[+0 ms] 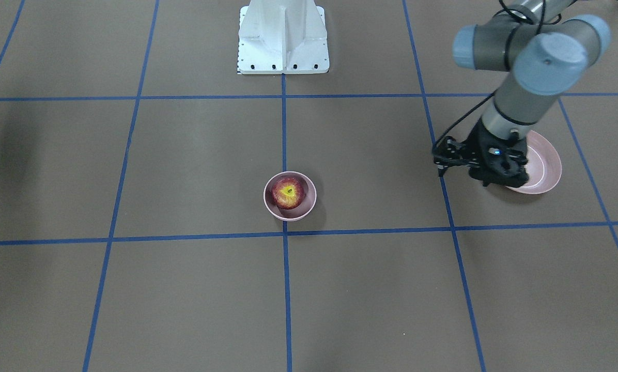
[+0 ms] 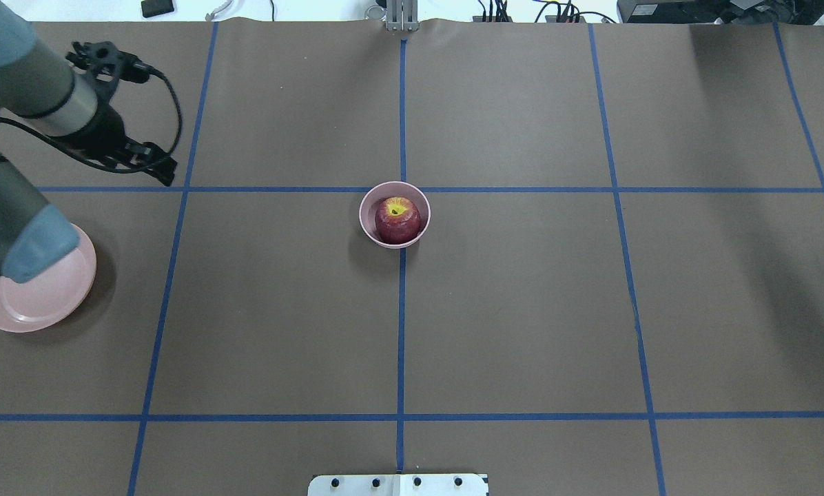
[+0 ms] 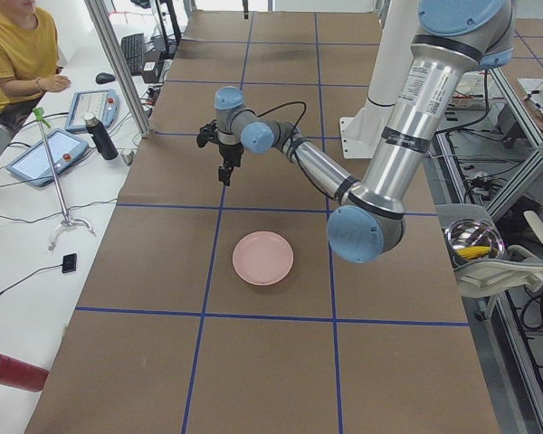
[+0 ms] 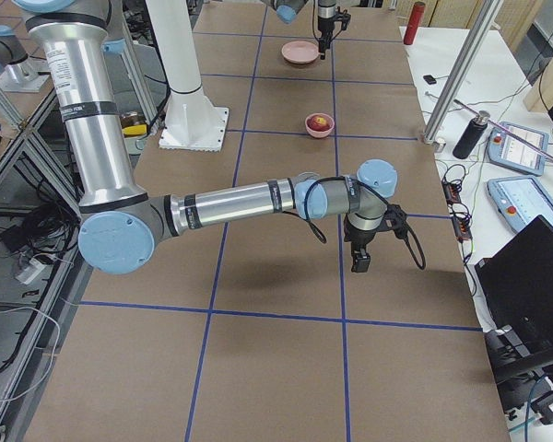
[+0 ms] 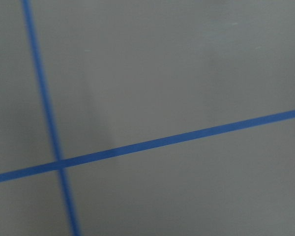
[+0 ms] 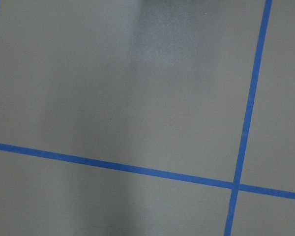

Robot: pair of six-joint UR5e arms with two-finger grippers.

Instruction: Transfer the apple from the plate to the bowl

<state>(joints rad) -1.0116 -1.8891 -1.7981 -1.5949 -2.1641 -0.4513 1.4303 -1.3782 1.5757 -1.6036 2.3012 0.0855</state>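
Resting: one apple (image 1: 288,192) in one bowl (image 1: 311,205) | one plate (image 1: 546,168) | left fingers (image 2: 167,172), right fingers (image 4: 359,262): empty.

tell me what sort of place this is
Likely a robotics lab: a brown paper-covered table gridded with blue tape lines, silver-and-blue robot arms, and grey touchscreen control pendants on a white side bench.

The left arm (image 1: 526,98) hides part of the plate (image 1: 547,166); left end effector (image 3: 223,174)'s opening is wide.
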